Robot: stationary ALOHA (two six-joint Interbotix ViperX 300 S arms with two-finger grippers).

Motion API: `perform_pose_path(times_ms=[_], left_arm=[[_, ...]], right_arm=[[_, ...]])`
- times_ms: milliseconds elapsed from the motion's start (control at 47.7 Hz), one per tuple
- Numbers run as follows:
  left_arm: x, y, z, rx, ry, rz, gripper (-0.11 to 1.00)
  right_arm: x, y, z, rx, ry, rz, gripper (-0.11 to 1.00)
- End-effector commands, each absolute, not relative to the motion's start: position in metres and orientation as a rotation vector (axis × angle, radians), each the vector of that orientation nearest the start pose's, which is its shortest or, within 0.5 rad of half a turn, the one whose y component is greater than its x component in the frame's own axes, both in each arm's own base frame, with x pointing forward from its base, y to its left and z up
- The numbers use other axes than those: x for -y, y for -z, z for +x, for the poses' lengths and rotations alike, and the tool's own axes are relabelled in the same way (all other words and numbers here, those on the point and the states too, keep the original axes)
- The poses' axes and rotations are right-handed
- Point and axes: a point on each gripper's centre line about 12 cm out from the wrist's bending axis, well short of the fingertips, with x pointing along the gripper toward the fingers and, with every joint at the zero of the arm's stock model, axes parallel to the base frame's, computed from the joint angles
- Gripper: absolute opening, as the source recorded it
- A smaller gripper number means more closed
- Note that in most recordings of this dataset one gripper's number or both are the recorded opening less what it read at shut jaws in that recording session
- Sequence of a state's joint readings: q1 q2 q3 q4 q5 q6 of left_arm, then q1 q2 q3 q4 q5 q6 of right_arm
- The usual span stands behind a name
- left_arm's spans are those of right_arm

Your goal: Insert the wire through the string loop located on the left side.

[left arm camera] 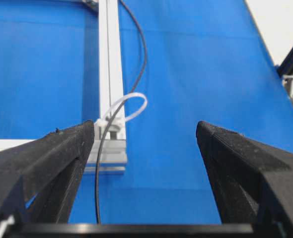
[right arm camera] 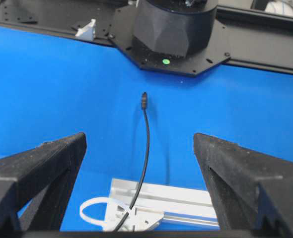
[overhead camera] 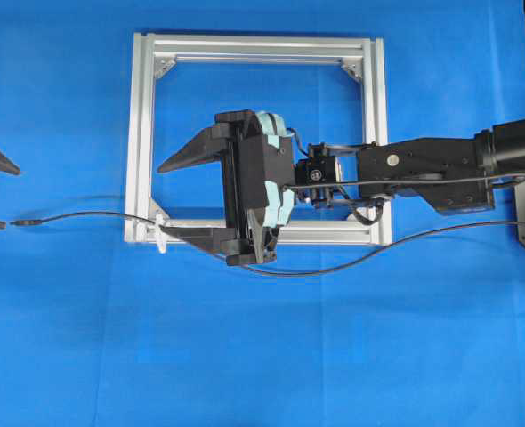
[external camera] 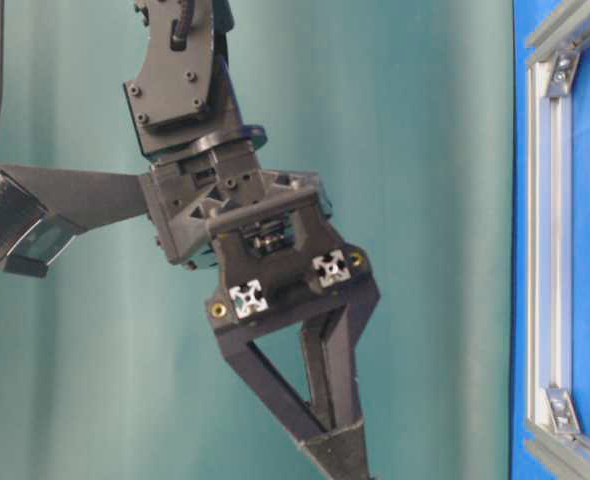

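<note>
Across the overhead view, your wire [overhead camera: 93, 216] runs left to right, plug [overhead camera: 28, 222] pointing left at mid-left, crossing the frame's [overhead camera: 141, 133] lower-left corner by the string loop [overhead camera: 161, 238]. Your right gripper [overhead camera: 177, 199] hangs over the frame, jaws spread wide, holding nothing. Table-level: the right gripper [external camera: 330, 440] points down the picture, empty. Left wrist view: fingers [left arm camera: 47, 158] apart, the loop standing between them, wire running away up the frame. Right wrist view: jaws wide, the wire passes the loop [right arm camera: 103, 214], plug pointing up-frame.
</note>
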State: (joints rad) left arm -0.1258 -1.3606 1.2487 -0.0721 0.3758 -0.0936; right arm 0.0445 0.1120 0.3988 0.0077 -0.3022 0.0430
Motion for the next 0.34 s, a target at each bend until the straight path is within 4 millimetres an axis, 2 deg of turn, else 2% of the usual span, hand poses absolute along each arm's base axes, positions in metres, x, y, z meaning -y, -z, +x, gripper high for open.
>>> perform_pose_path(times_ms=[0, 314], left_arm=[[0.0193, -0.2525, 0.1322, -0.275, 0.126, -0.142, 0.78], [0.0192, -0.2518, 0.1326, -0.269, 0.125, -0.141, 0.78]], right_arm=[[-0.0190, -0.2715, 0.4681, -0.151, -0.033, 0.053, 0.96], [-0.0181, -0.2715, 0.4681, -0.151, -0.031, 0.056, 0.96]])
